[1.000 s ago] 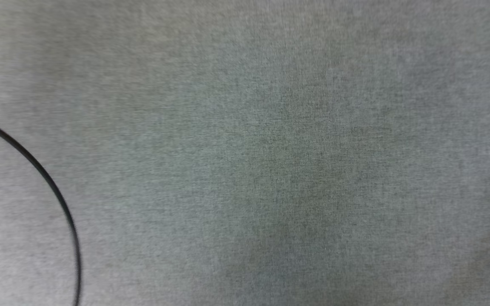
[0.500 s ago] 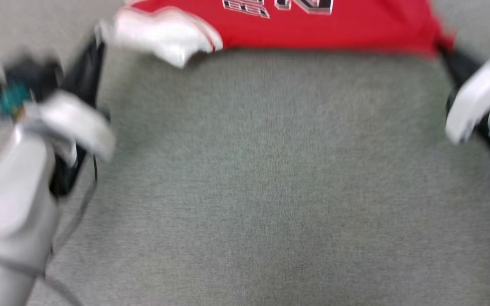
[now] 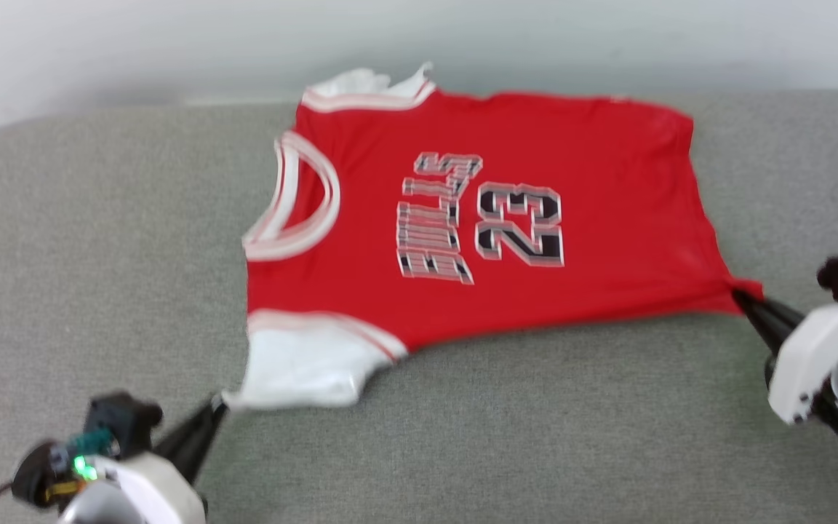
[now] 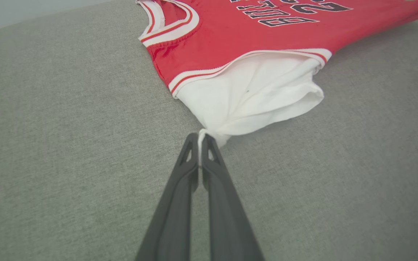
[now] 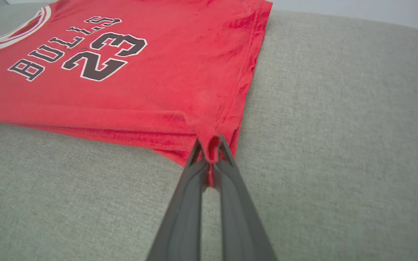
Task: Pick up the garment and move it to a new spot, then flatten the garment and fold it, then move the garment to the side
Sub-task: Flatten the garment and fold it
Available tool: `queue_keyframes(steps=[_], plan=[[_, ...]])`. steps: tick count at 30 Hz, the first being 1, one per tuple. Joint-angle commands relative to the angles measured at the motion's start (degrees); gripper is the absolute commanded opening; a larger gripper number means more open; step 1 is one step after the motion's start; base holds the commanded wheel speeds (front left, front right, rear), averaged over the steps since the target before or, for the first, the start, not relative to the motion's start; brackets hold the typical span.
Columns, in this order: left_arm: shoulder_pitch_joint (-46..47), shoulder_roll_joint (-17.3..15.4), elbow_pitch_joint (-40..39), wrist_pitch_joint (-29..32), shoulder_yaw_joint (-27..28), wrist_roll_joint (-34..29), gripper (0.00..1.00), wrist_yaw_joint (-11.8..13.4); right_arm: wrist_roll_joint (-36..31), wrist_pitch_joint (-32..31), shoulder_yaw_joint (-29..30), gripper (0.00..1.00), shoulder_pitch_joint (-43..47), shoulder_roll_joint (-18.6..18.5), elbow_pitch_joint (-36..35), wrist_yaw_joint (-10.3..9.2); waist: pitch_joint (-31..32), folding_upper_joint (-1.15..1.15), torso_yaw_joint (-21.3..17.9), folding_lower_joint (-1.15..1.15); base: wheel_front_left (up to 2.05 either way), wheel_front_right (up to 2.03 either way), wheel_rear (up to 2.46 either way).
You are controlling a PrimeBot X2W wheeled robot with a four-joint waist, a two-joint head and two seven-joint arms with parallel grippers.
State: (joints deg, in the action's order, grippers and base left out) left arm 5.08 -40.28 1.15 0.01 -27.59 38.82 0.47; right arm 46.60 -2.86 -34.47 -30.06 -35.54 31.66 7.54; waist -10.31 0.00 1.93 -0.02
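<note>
One garment (image 3: 593, 189), a red jersey, lies front up on the grey cushion (image 3: 84, 233), long axis left to right. Pinching cloth: left gripper (image 4: 199, 139) on the near white sleeve, right gripper (image 5: 212, 146) on the near hem corner, fabric lying beyond both.

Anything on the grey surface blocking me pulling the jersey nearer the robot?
Nothing visible: the left gripper pinches the white sleeve of the jersey, the right gripper its hem corner; the grey surface toward the robot is bare.
</note>
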Motion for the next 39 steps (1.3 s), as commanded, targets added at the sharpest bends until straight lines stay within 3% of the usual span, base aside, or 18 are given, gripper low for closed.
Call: queue_keyframes(steps=[1, 11, 18, 26, 33, 39], plan=[[-2.26, -1.09, -1.96, 1.21, -0.14, 0.73, 0.00, 0.80, 0.77, -0.23, 0.22, 0.00, 1.92, -1.09, -0.43, -0.10, 1.79, 0.00, -0.43, 0.02, 0.00, 0.00, 0.00], [-17.63, -6.60, -14.48, 9.57, -2.01, 7.79, 0.00, 3.75, 5.49, -3.99, 1.57, 0.00, 14.12, -5.97, -7.39, -0.10, 6.22, 0.00, -1.90, 0.02, 0.00, 0.00, 0.00], [-21.55, -8.43, -19.39, 9.90, -1.52, 9.78, 0.00, 4.39, 6.44, -5.76, 5.02, 0.00, 21.57, -7.12, -13.04, -0.09, 7.04, 0.00, -2.71, 0.02, 0.00, 0.00, 0.00], [-17.69, -7.82, -21.38, 5.32, 2.50, 8.74, 0.00, 4.98, 5.06, -7.25, 9.81, 0.00, 23.25, -6.01, -17.54, -0.09, 5.69, 0.00, -3.61, 0.02, 0.00, 0.00, 0.00], [-9.60, -7.68, -19.71, 3.44, 5.14, 7.04, 0.00, 3.20, 2.09, -11.34, 13.22, 0.00, 20.20, -4.99, -22.00, -0.08, 1.01, 0.00, -3.89, 0.02, 0.00, 0.00, 0.00], [-0.36, -6.37, -14.94, 5.67, 4.19, 5.83, 0.00, 0.78, -2.05, -16.32, 14.23, 0.00, 15.18, -2.81, -22.25, -0.08, -3.91, 0.00, -4.02, 0.02, 0.00, 0.00, 0.00]])
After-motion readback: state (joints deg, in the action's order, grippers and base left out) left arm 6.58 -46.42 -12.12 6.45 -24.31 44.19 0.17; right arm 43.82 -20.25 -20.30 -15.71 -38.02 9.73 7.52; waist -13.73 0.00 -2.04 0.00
